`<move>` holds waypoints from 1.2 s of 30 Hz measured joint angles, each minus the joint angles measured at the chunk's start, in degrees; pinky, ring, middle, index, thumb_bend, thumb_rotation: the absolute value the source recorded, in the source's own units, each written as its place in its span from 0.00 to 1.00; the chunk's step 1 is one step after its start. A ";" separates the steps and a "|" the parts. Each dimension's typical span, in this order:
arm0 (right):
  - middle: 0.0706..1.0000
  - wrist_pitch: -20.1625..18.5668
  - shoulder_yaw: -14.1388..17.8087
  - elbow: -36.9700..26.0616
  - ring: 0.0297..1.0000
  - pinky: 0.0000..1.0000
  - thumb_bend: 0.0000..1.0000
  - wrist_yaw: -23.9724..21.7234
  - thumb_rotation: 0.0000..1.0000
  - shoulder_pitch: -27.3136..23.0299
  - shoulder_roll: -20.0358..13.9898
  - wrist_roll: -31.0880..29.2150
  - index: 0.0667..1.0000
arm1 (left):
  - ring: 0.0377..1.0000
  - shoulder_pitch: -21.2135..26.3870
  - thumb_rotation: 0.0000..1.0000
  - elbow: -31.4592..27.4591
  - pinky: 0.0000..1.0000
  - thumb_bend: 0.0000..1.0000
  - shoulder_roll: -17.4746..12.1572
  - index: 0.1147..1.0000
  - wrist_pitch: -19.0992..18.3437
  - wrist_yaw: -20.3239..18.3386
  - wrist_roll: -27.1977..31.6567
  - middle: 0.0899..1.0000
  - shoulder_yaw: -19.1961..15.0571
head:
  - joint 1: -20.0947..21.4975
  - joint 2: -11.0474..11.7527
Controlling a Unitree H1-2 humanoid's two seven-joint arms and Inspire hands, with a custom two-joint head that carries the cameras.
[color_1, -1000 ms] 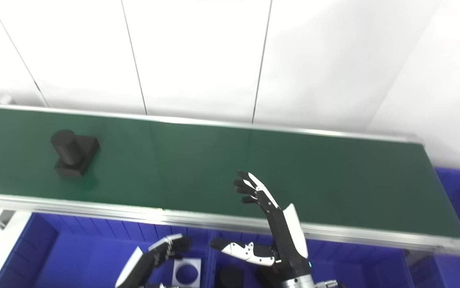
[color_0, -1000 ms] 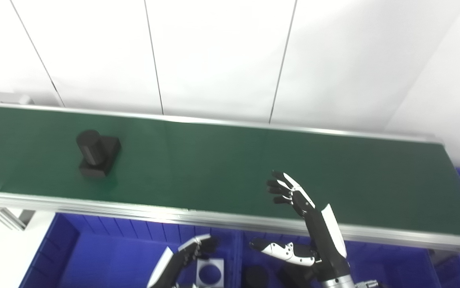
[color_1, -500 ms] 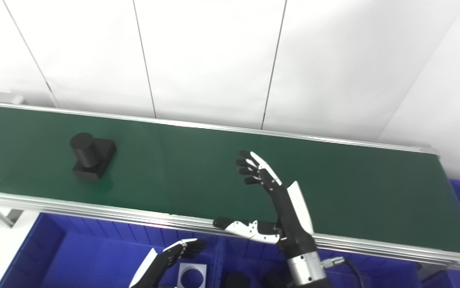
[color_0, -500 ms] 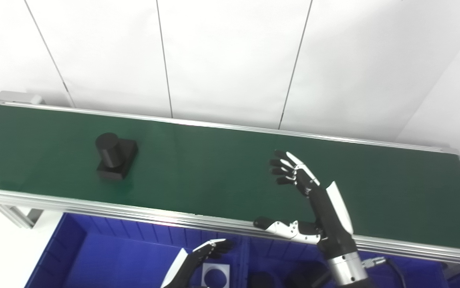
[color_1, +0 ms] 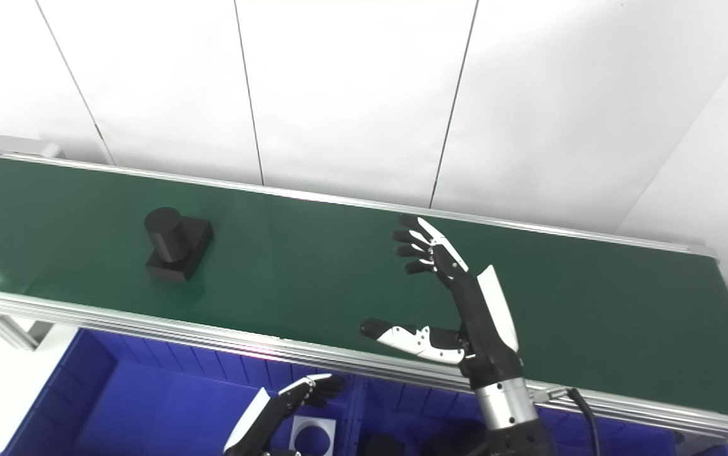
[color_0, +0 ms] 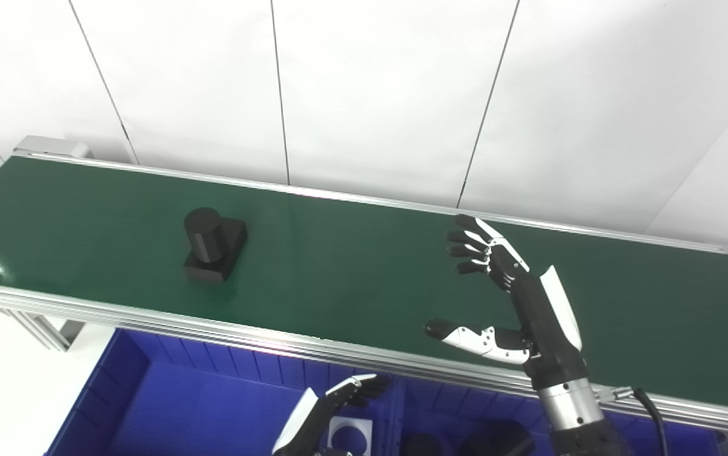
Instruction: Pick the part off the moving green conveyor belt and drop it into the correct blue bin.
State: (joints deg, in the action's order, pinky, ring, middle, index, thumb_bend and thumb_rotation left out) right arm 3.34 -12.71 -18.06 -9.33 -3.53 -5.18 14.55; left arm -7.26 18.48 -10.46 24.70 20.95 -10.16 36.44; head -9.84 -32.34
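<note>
A black part (color_0: 213, 244), a cylinder standing on a square base, sits on the green conveyor belt (color_0: 351, 266) left of the middle. My right hand (color_0: 510, 297) is open and empty over the belt, fingers spread and thumb pointing left, well to the right of the part. My left hand (color_0: 332, 408) is low at the bottom edge over the blue bins, fingers loosely apart and holding nothing. It also shows in the right eye view (color_1: 281, 405).
Blue bins (color_0: 167, 405) stand below the belt's near rail (color_0: 211, 323). A white card with a round hole (color_0: 349, 437) lies in one bin, and dark parts (color_0: 497, 440) lie in the bin to its right. A white panelled wall stands behind the belt.
The camera view has shifted. The part has moved right along the belt. My right hand has risen and reached farther over the belt. My left hand has stayed low over the bins.
</note>
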 measured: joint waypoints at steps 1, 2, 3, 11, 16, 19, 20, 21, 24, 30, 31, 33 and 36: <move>0.80 -0.04 0.05 0.00 0.76 0.68 0.71 -0.14 0.37 -0.17 -0.22 -0.01 0.88 | 0.77 0.04 0.30 0.28 0.75 0.83 0.19 0.76 0.00 0.14 0.01 0.78 -0.01 | -0.26 0.09; 0.80 -0.08 0.13 0.00 0.77 0.68 0.71 -0.24 0.37 -0.34 -0.48 -0.03 0.89 | 0.78 0.04 0.30 0.36 0.75 0.83 0.39 0.76 0.00 0.16 0.03 0.78 -0.02 | -0.44 0.09; 0.80 -0.10 0.25 0.00 0.77 0.68 0.71 -0.38 0.37 -0.56 -0.71 -0.12 0.89 | 0.78 0.04 0.30 0.37 0.75 0.83 0.53 0.76 0.00 0.15 0.05 0.78 -0.01 | -0.53 0.17; 0.80 -0.29 0.92 0.00 0.76 0.67 0.71 -1.26 0.38 -1.74 -1.46 -0.81 0.87 | 0.78 0.40 0.31 0.60 0.75 0.82 1.40 0.77 0.00 0.88 0.00 0.79 0.45 | -0.53 0.18; 0.79 -0.63 1.19 0.00 0.75 0.67 0.71 -1.29 0.37 -2.39 -1.66 -0.73 0.87 | 0.78 0.42 0.31 0.61 0.74 0.81 1.43 0.77 0.00 0.87 0.02 0.79 0.39 | -0.35 0.00; 0.79 -0.64 1.19 0.00 0.76 0.67 0.71 -1.30 0.36 -2.42 -1.66 -0.88 0.88 | 0.78 0.42 0.31 0.64 0.74 0.80 1.43 0.77 0.00 0.88 0.02 0.79 0.44 | -0.09 0.09; 0.79 -0.66 1.19 0.00 0.76 0.67 0.71 -1.33 0.36 -2.42 -1.65 -0.91 0.88 | 0.78 0.46 0.31 0.74 0.74 0.80 1.43 0.77 0.00 0.88 0.02 0.79 0.46 | -0.09 0.09; 0.79 -0.75 1.17 -0.01 0.76 0.67 0.71 -1.38 0.36 -2.42 -1.65 -0.91 0.88 | 0.78 0.50 0.31 0.83 0.74 0.80 1.44 0.77 0.00 0.89 0.02 0.79 0.47 | -0.09 0.09; 0.79 -1.71 0.96 -0.02 0.75 0.67 0.71 -1.65 0.37 -2.50 -1.66 -0.64 0.89 | 0.78 0.57 0.31 1.04 0.75 0.80 1.45 0.77 0.00 0.94 0.02 0.79 0.47 | 0.26 0.09; 0.80 -3.83 0.21 0.07 0.77 0.69 0.70 -2.69 0.35 -4.18 -1.68 0.40 0.89 | 0.78 0.65 0.31 1.19 0.75 0.80 1.60 0.78 0.00 1.30 0.01 0.79 0.47 | 0.53 0.09; 0.80 -3.95 -0.04 0.35 0.77 0.69 0.70 -2.85 0.35 -4.69 -1.67 0.59 0.88 | 0.78 0.65 0.31 1.21 0.75 0.80 1.60 0.78 0.00 1.31 0.01 0.79 0.47 | 0.53 0.09; 0.80 -4.20 -0.26 1.02 0.77 0.69 0.71 -3.13 0.35 -5.63 -1.67 0.97 0.88 | 0.78 0.71 0.31 1.27 0.76 0.80 1.60 0.78 0.00 1.34 0.01 0.79 0.53 | 0.53 0.09; 0.80 -5.08 -0.59 2.77 0.78 0.68 0.71 -3.46 0.35 -7.15 -1.65 2.02 0.88 | 0.78 0.77 0.31 1.32 0.75 0.80 1.59 0.77 0.00 1.35 0.01 0.79 0.54 | 0.79 0.09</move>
State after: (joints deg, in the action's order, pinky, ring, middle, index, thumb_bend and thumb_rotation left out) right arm -1.75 -13.30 -15.29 -12.79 -10.68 -6.83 16.57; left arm -6.49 19.80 -8.86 24.70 22.30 -10.14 36.98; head -9.05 -32.26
